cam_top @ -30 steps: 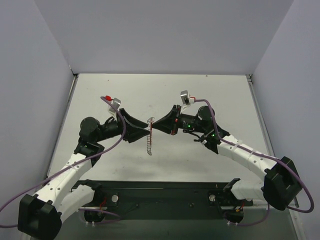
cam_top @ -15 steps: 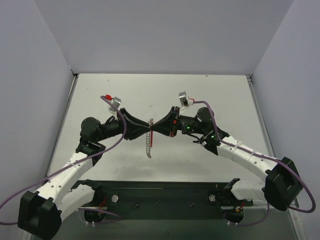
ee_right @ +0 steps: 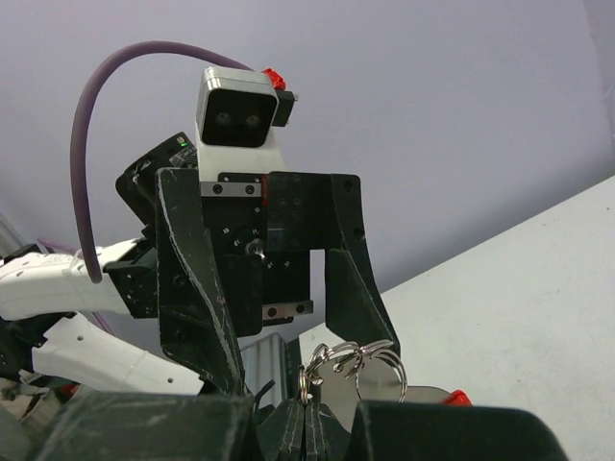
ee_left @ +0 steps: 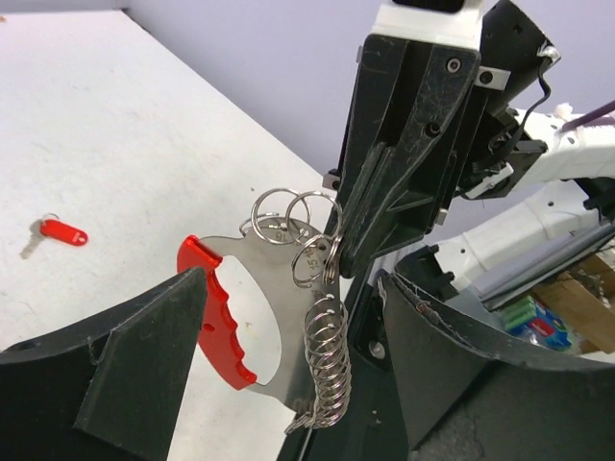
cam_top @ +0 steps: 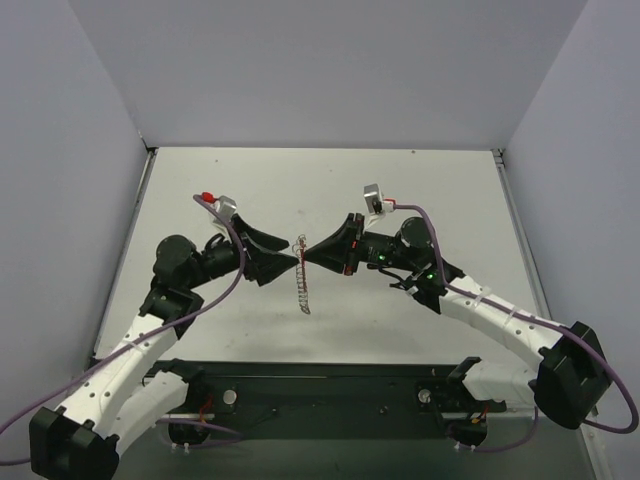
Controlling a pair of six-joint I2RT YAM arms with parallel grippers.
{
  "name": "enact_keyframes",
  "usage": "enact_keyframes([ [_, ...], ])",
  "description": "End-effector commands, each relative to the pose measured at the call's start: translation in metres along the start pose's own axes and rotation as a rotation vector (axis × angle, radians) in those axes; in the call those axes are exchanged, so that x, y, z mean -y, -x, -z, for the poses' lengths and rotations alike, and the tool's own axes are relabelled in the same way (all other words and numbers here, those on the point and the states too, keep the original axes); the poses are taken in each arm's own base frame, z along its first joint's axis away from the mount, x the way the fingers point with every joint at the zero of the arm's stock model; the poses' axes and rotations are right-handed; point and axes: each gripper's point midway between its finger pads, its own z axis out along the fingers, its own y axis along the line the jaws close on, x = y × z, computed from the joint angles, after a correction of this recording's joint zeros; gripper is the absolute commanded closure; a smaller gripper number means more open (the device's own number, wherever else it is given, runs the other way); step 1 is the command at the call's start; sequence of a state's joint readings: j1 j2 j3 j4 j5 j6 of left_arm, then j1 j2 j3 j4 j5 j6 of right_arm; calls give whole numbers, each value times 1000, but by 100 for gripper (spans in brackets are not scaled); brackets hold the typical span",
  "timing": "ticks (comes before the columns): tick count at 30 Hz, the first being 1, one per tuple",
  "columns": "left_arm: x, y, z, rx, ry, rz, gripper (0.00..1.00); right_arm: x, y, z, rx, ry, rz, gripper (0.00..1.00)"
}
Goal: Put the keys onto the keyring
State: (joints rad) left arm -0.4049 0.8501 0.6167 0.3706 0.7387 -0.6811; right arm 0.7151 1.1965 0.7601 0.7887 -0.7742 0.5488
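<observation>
On my feed the keyring [ee_left: 223, 327] shows one bright red ribbed arc. The rest of it is plain silver-grey, and a string of shiny silver rings [ee_left: 327, 360] hangs on it. The key [ee_left: 60, 231] has a red tag and a silver shaft. The left hand [ee_left: 293, 286] and the right hand [cam_top: 310, 256] are matt black. I see white arm shells [cam_top: 500, 318] with black joints, purple cables [ee_right: 101, 96], tiny green lights [cam_top: 378, 262], an off-white bench [cam_top: 450, 190] and pale lilac-grey walls [cam_top: 330, 70].
</observation>
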Motion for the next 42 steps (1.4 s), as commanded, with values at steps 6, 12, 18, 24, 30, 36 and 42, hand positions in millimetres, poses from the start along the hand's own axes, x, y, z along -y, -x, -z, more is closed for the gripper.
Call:
enact_keyframes([
  [6, 25, 34, 4, 59, -18, -133, 30, -18, 23, 3, 69, 54, 114, 100],
  [12, 40, 34, -1, 26, -112, -132, 34, -18, 24, 1, 70, 55, 113, 100],
  [18, 42, 42, 2, 46, -78, -157, 37, -11, 23, 0, 70, 37, 104, 100],
  [24, 28, 48, 6, 64, 38, -167, 36, -4, 18, -1, 61, 23, 90, 100],
  [30, 9, 57, 14, 93, 183, -189, 31, 4, 16, 3, 61, -1, 79, 100],
  [36, 8, 59, 12, 61, 187, -213, 30, 9, 13, 4, 53, -11, 72, 100],
  [42, 30, 47, 4, -6, 29, -223, 39, 10, 15, 2, 58, -4, 73, 100],
])
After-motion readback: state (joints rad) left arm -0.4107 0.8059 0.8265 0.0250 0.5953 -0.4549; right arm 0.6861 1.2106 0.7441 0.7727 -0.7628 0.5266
